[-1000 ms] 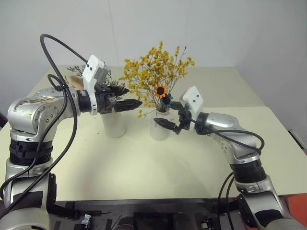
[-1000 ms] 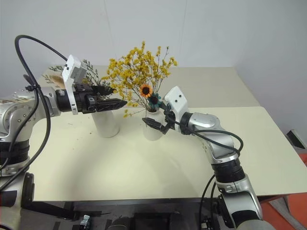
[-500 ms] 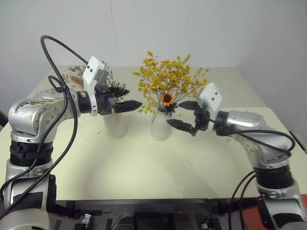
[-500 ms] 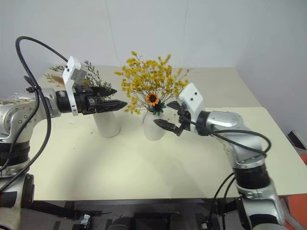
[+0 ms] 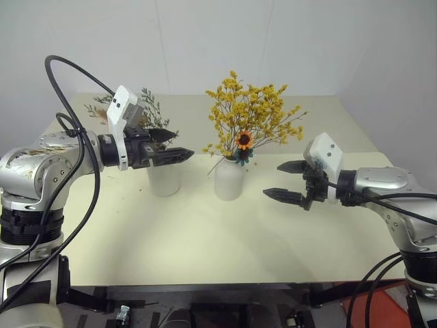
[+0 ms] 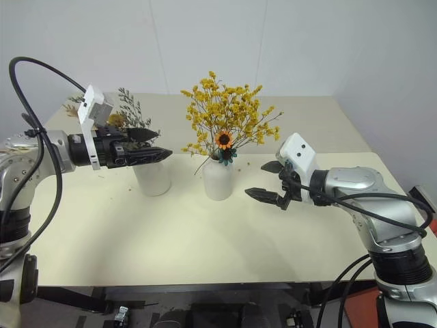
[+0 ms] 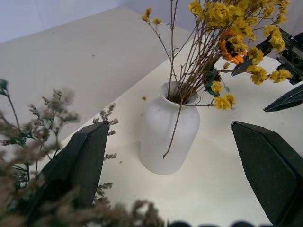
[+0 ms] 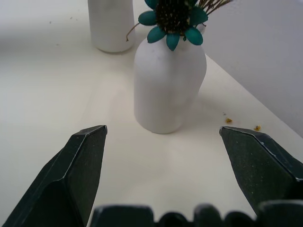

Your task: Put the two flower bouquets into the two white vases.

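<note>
The yellow-orange bouquet (image 5: 249, 123), with an orange flower and a teal flower (image 8: 170, 23), stands in the rounded bottle vase (image 5: 229, 179) at the table's middle. Left of it, the grey-green leafy bouquet (image 5: 147, 113) sits in the tapered tube vase (image 5: 164, 183). My left gripper (image 5: 183, 143) hovers open at the tube vase's mouth, touching neither vase. The left wrist view looks past its fingers (image 7: 80, 161) at the bottle vase (image 7: 170, 137). To the right of the bottle vase my right gripper (image 5: 272, 180) is open and empty, clear of the vase (image 8: 165, 85).
The cream table (image 5: 205, 239) has a near edge close below the arms and a right edge (image 5: 399, 171) behind the right arm. A white wall stands behind the table. A few yellow crumbs (image 8: 227, 120) lie near the bottle vase.
My right gripper has drawn back to the right, away from the bottle vase's neck. The yellow bouquet has swung from leaning left to standing more upright. The left gripper has shifted slightly to the left.
</note>
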You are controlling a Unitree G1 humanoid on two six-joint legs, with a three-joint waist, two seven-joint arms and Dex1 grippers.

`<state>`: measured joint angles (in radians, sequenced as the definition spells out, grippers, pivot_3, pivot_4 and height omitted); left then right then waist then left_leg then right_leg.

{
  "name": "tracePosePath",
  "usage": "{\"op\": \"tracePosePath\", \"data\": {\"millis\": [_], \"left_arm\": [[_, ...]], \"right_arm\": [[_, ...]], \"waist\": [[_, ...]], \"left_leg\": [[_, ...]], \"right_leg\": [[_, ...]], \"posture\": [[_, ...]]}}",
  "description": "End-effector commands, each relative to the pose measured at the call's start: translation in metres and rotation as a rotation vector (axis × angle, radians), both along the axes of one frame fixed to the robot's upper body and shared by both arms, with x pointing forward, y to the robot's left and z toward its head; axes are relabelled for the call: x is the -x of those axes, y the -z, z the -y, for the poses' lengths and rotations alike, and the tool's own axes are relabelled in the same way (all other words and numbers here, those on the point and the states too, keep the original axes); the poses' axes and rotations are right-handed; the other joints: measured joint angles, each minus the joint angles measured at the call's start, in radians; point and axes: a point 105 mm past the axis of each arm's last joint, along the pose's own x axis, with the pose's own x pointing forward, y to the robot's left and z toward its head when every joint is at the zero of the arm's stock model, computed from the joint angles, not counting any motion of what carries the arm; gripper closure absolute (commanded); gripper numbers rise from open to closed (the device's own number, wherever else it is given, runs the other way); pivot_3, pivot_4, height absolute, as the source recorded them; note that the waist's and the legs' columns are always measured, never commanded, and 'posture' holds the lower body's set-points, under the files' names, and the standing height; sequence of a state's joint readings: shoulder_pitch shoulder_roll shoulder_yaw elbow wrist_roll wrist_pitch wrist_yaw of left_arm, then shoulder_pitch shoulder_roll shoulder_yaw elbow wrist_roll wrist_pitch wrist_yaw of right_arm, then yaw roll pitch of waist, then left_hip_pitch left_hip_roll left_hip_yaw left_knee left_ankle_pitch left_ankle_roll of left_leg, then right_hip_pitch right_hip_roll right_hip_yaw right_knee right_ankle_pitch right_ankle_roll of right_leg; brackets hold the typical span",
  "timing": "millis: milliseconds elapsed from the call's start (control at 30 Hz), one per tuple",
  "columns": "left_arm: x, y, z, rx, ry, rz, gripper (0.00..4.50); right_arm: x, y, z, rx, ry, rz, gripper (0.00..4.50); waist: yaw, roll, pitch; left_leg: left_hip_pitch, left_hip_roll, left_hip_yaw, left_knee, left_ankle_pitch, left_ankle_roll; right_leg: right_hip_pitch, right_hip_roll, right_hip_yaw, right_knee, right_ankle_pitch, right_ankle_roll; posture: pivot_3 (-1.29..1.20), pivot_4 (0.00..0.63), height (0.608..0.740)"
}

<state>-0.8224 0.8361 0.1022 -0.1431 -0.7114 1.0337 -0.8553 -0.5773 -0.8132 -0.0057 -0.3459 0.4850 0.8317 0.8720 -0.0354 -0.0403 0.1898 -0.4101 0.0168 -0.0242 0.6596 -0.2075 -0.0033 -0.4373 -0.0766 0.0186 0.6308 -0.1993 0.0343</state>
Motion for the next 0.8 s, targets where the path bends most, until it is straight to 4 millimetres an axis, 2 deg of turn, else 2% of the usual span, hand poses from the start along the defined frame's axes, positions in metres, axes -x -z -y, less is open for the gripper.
{"op": "tracePosePath", "data": {"millis": [33,267,433,633,800], "left_arm": [[0.007,-0.013,0.000,0.008,0.008,0.052,0.00],[0.009,-0.014,0.000,0.010,0.016,0.060,0.00],[0.010,-0.015,0.001,0.009,0.025,0.066,0.00],[0.009,-0.017,0.000,0.003,0.025,0.069,0.00],[0.010,-0.017,-0.002,0.001,0.023,0.072,0.00]], "right_arm": [[0.004,-0.014,-0.002,-0.010,-0.016,0.050,0.03],[0.002,-0.008,-0.012,-0.115,0.010,0.004,0.03],[-0.020,0.003,-0.025,-0.250,0.145,-0.001,0.03],[-0.034,-0.007,-0.048,-0.379,0.168,0.030,0.03],[-0.041,-0.008,-0.053,-0.411,0.189,0.035,0.03]], "waist": [[0.001,0.000,0.000],[-0.001,0.000,0.000],[-0.001,0.000,0.000],[-0.002,0.000,0.000],[-0.002,0.000,0.000]], "left_leg": [[0.000,0.000,0.000,0.000,0.000,0.000],[0.000,0.000,0.000,0.000,0.000,0.000],[0.000,0.000,0.000,0.000,0.000,0.000],[0.000,0.000,0.000,0.000,0.000,0.000],[0.000,0.000,0.000,0.000,0.000,0.000]], "right_leg": [[0.000,0.000,0.000,0.000,0.000,0.000],[0.000,0.000,0.000,0.000,0.000,0.000],[0.000,0.000,0.000,0.001,0.000,-0.001],[0.000,0.000,0.000,0.001,0.002,-0.003],[0.000,0.000,0.000,0.001,0.002,-0.003]], "posture": [[0.00,0.150,0.740],[0.00,0.150,0.740],[0.00,0.150,0.740],[0.00,0.150,0.740],[0.00,0.150,0.740]]}}
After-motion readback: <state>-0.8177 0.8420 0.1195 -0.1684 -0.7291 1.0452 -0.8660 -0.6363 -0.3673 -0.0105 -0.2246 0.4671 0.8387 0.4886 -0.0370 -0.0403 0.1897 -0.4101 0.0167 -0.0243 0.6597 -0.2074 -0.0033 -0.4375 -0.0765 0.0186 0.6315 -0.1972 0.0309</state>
